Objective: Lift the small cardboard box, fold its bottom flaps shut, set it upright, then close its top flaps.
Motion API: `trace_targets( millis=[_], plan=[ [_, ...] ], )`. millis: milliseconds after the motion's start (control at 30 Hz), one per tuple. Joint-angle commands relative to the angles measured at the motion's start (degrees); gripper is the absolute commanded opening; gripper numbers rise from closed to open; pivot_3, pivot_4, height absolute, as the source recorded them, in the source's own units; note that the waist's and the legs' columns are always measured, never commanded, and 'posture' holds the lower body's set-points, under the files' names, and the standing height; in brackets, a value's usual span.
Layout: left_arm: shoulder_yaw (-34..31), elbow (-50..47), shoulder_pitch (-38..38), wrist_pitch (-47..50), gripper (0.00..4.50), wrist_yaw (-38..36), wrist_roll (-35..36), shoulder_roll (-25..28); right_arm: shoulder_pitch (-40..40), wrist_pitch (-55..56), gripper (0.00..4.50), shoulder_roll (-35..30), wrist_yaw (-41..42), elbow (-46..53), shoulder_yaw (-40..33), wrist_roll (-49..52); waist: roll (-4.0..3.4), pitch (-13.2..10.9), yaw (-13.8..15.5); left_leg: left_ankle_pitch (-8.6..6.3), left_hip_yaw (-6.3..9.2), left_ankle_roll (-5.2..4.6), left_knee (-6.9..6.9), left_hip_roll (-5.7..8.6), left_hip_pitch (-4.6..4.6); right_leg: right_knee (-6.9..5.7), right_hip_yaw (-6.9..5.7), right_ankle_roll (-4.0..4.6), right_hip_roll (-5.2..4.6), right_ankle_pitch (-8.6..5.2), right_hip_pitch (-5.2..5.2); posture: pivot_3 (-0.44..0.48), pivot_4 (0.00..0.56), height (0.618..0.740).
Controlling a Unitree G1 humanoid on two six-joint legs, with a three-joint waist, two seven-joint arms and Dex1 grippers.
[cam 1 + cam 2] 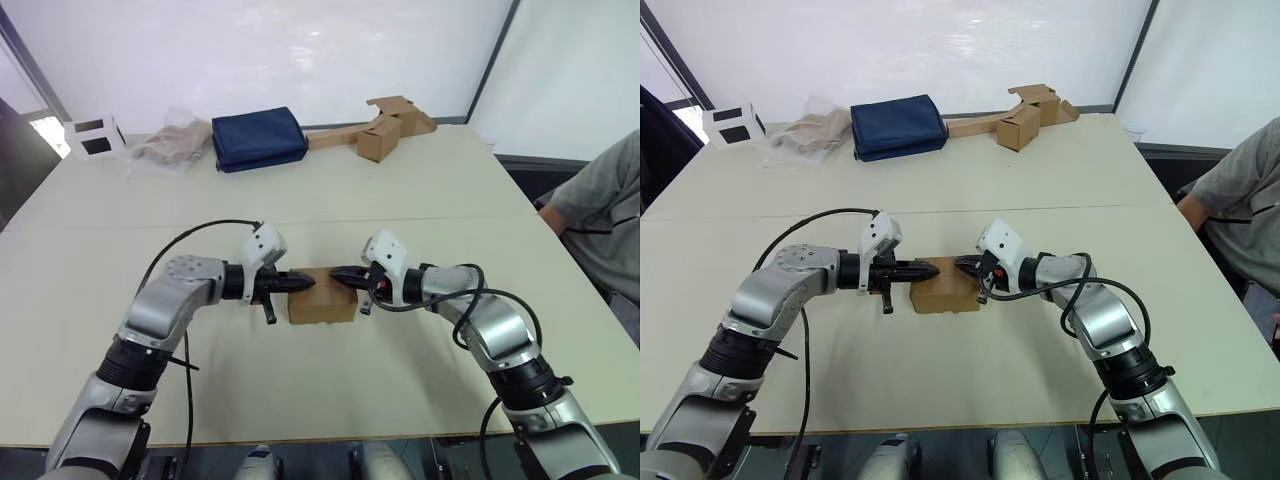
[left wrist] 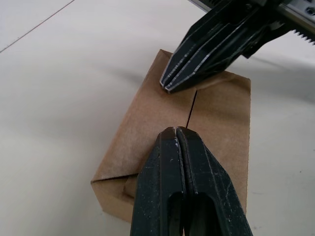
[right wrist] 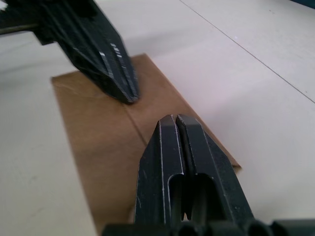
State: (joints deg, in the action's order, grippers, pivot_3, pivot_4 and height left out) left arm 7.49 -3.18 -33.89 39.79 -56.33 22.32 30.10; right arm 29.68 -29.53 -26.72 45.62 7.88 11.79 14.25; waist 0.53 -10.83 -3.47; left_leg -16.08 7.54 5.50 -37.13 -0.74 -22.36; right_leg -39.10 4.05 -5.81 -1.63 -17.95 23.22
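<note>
Two claws, left claw (image 1: 300,283) and right claw (image 1: 343,273), both pinched closed, holding nothing, tips pressing top flaps (image 2: 197,105) of small plain brown cardboard box (image 1: 322,303), upright mid-worktop (image 1: 400,190). Advice: press evenly from 9 and 3 o'clock beside seam, keep flaps flat.

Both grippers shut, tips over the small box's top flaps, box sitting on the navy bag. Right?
Not quite. The small cardboard box sits on the table; the navy bag lies at the far edge, as the left eye view shows. The left gripper and right gripper are shut over the top flaps.
</note>
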Motion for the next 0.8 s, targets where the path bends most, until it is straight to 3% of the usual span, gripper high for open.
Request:
trace_targets(
  millis=[33, 100, 200, 333, 467, 600, 800],
  plan=[
    [-12.7, -3.0, -1.7, 7.1, 0.01, 3.8, 11.0, -1.2, 1.1, 1.9, 0.0, 4.7, -3.5, 1.8, -9.6, 7.2, 0.01, 0.0, -0.1, 0.0, 0.0, 0.0, 0.0, 0.0, -0.01, 0.0, 0.0, 0.0, 0.0, 0.0, 0.0, 0.0, 0.15, 0.74],
    [-18.4, -5.2, 0.3, 2.0, 0.01, 6.6, 11.6, -1.9, 1.3, 3.0, 0.0, 6.0, -6.6, 2.0, -14.0, 8.2, 0.0, 0.0, -0.3, 0.0, 0.01, 0.0, 0.01, -0.03, -0.01, -0.01, 0.0, 0.0, 0.01, 0.0, 0.02, 0.0, 0.15, 0.74],
    [-20.3, -6.8, 4.3, -1.0, 0.01, 8.8, 9.7, -0.1, 0.2, 3.6, 0.0, 5.9, -9.3, 2.0, -17.5, 8.8, -0.02, 0.0, -0.2, 0.04, 0.0, 0.07, 0.03, -0.02, -0.01, 0.05, 0.0, 0.0, -0.04, 0.0, 0.01, 0.0, 0.15, 0.74],
    [-21.7, -7.7, 18.5, 3.8, 0.01, 5.6, 9.3, 9.1, -7.5, -1.4, 0.0, 0.7, -8.4, 5.1, -24.7, 12.9, -0.05, 0.0, -0.4, 0.0, -0.05, 0.01, 0.12, -0.02, 0.05, 0.05, 0.06, 0.0, -0.03, 0.0, -0.01, 0.0, 0.15, 0.74],
    [-24.6, -10.5, 28.4, 6.9, 0.01, 1.0, 14.2, 14.0, -17.0, -4.2, 0.0, -6.3, -4.1, 7.0, -24.8, 13.2, 0.0, 0.0, 0.2, -0.05, -0.06, -0.09, 0.1, -0.01, -0.01, 0.1, 0.06, 0.01, -0.04, -0.01, 0.0, 0.0, 0.15, 0.74],
    [-26.9, -11.7, 30.5, 8.5, 0.01, 2.0, 17.1, 14.1, -22.6, -4.2, 0.0, -9.4, -0.3, 6.1, -25.1, 14.3, -0.03, 0.0, 1.1, -0.05, -0.08, -0.09, 0.04, -0.02, 0.2, 0.04, 0.05, 0.02, -0.02, 0.0, -0.21, 0.0, 0.15, 0.74],
    [-27.1, -11.7, 31.5, 8.1, 0.01, 3.4, 18.0, 13.5, -23.7, -5.9, 0.0, -10.1, 0.8, 6.6, -26.6, 17.9, -0.03, 0.0, 0.9, -0.08, -0.13, -0.14, 0.11, -0.05, 0.39, 0.13, 0.09, 0.01, 0.01, -0.01, -0.39, 0.0, 0.15, 0.74]
  ],
)
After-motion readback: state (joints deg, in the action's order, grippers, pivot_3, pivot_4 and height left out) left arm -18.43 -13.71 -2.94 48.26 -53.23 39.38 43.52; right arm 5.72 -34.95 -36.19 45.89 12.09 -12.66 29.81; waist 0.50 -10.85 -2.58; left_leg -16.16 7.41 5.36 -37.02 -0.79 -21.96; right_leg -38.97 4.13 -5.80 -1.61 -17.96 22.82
